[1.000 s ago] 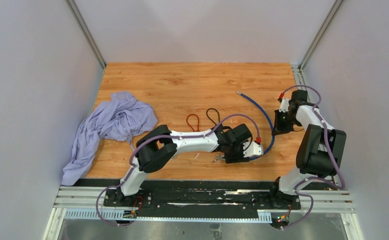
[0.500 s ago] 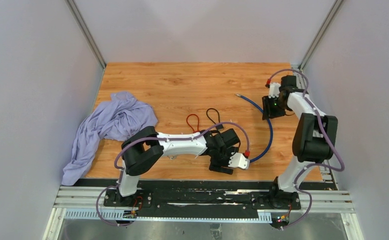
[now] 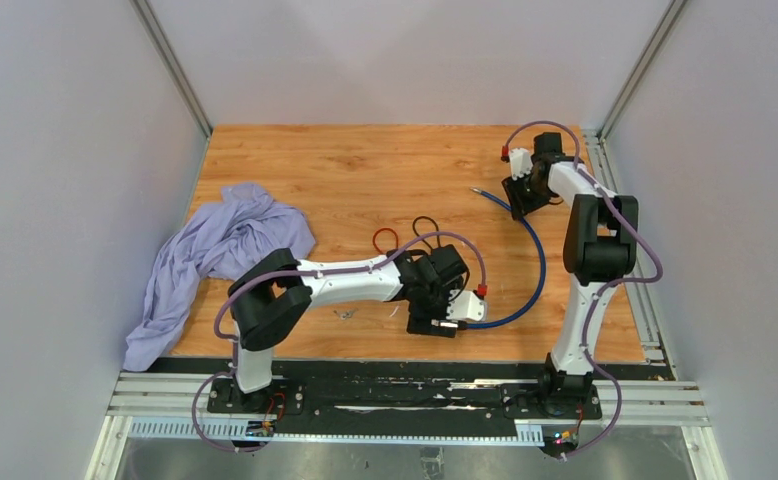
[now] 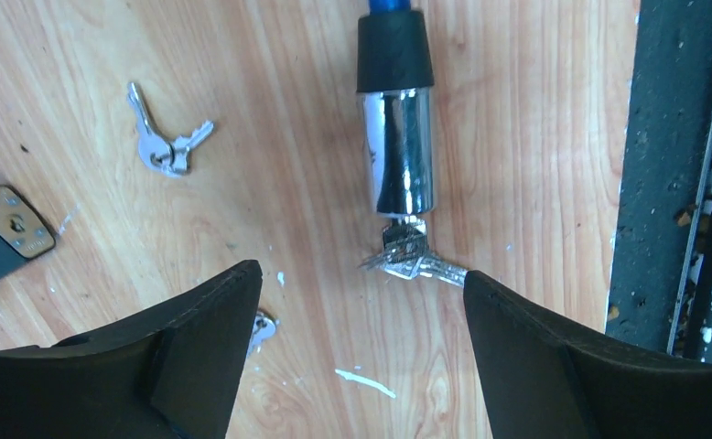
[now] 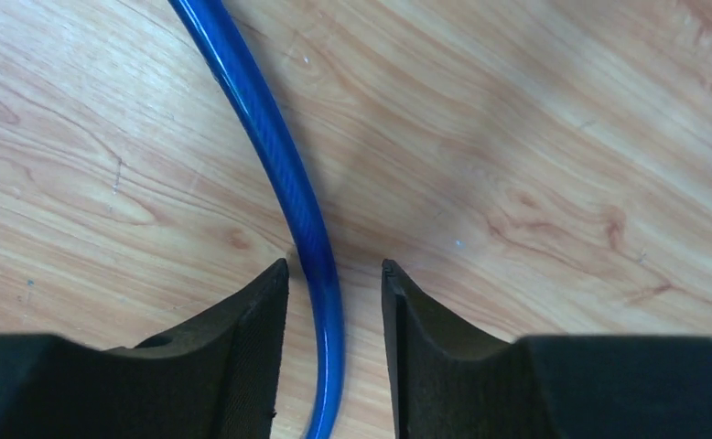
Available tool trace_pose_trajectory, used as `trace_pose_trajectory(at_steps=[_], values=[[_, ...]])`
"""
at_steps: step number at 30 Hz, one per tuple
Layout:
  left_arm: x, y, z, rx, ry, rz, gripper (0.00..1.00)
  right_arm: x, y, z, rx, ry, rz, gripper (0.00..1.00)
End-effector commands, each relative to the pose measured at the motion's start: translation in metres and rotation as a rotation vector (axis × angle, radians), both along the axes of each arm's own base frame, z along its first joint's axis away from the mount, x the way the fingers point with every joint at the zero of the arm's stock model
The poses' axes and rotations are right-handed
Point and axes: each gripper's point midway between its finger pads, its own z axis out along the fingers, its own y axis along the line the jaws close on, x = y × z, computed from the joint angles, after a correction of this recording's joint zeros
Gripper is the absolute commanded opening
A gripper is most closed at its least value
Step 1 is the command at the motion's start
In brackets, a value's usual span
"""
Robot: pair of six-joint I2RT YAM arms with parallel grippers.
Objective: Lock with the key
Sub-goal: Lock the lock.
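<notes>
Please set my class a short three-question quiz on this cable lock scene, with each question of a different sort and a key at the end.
1. True or false: the right gripper has one finger on each side of the blue cable.
2. Where is the key bunch? A: at the end of the chrome lock cylinder. B: clamped between the fingers of the left gripper. C: held in the right gripper.
3. Fill the gap: the left gripper's jaws stand ____.

Key: 1 true; 2 A; 3 open.
</notes>
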Motion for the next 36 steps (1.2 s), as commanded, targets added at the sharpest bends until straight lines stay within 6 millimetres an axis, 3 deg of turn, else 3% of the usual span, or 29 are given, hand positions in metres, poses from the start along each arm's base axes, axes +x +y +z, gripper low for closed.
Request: trace_pose_trajectory(at_steps=[1,5,9,12,19,24,28,36], values=[[0.000,0.006,0.023,-0.015,0.001,0.032,0.86,-0.002,-0.002,-0.018,-0.066,0.041,0.068,0.34],[-0.005,0.005,0.028,-0.029,0.044,0.080,0.85,-0.013,-0.020,-0.017,-0.110,0.047,-0.001,0.12],[-0.017,-0.001,0.025,-0.030,0.113,0.103,0.84,-0.030,-0.055,0.000,-0.156,0.030,-0.109,0.01],[-0.023,-0.003,0.020,-0.022,0.123,0.101,0.82,-0.046,-0.084,0.015,-0.180,0.003,-0.133,0.01],[-0.025,-0.013,0.020,-0.051,0.148,0.139,0.80,-0.094,-0.153,0.027,-0.307,0.027,-0.170,0.01],[-0.037,-0.025,0.022,-0.068,0.237,0.185,0.80,-0.110,-0.187,0.036,-0.354,0.055,-0.249,0.01],[-0.048,-0.036,0.021,-0.080,0.289,0.208,0.80,-0.111,-0.205,0.046,-0.369,0.058,-0.302,0.01],[-0.069,-0.063,0.016,-0.105,0.443,0.274,0.77,-0.101,-0.203,0.047,-0.328,0.065,-0.330,0.01]])
